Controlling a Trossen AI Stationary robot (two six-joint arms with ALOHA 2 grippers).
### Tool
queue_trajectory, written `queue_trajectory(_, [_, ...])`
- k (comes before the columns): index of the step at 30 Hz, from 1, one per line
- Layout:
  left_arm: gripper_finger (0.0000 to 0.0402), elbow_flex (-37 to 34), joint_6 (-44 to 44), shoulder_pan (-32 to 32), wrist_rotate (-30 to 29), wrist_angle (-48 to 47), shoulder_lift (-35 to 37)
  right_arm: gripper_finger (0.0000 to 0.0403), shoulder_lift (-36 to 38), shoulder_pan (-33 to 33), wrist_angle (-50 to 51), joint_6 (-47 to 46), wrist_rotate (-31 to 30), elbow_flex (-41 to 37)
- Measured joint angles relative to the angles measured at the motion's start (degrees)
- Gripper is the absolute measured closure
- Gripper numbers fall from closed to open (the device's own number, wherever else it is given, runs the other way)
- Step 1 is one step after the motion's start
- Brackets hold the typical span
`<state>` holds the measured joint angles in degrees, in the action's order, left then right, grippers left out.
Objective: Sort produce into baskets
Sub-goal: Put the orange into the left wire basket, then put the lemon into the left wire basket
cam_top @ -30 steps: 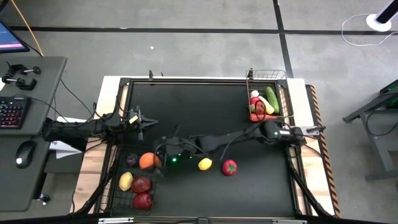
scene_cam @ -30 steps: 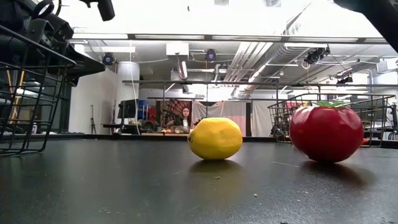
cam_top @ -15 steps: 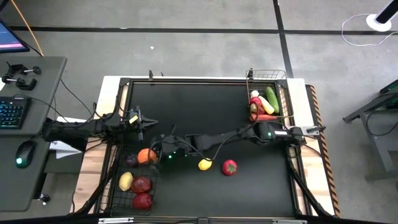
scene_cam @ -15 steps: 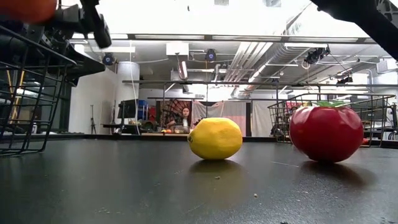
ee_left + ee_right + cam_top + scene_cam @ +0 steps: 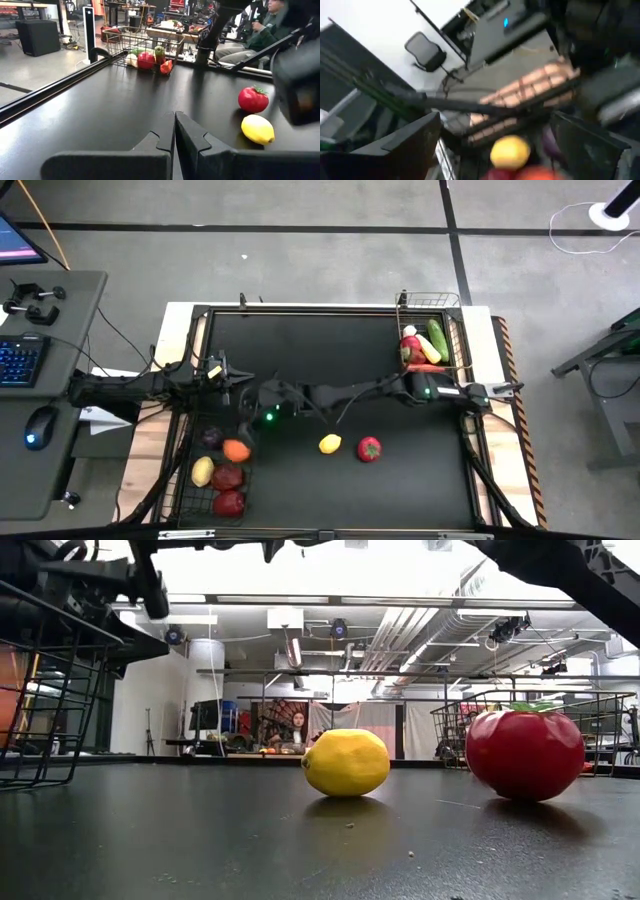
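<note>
The lemon (image 5: 329, 444) and tomato (image 5: 369, 449) are lying loose on the table (image 5: 330, 360), lemon nearer the dark basket (image 5: 195, 498), where an orange (image 5: 237, 450) is sitting among other fruit. The right gripper (image 5: 250, 408) is hovering at that basket's rim, fingers spread and empty; the lemon is lying just toward the right arm's base. The left gripper (image 5: 174, 131) is waiting closed and empty, beside the right one.
</note>
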<state>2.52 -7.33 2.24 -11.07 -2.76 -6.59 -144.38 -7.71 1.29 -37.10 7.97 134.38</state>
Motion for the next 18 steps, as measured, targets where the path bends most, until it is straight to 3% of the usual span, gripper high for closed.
queue_trajectory(4, [0.0401, 0.0, 0.0, -0.01, 0.01, 0.01, 0.0, 0.0036, 0.42, 1.34, -2.52, 1.05, 4.38, 0.49])
queue_trajectory(12, [0.0401, 0.0, 0.0, -0.01, 0.01, -0.02, 0.0, 0.0036, 3.3, 3.46, -2.11, 4.95, 24.95, 0.53])
queue_trajectory(15, [0.0401, 0.01, 0.0, -0.01, 0.01, -0.04, 0.0, 0.0036, 6.41, 4.9, 7.43, 10.03, 29.23, 0.69])
queue_trajectory(18, [0.0401, 0.0, 0.0, -0.02, 0.0, -0.02, 0.0, 0.0036, 10.03, 5.54, 26.29, 18.94, 23.97, 0.71])
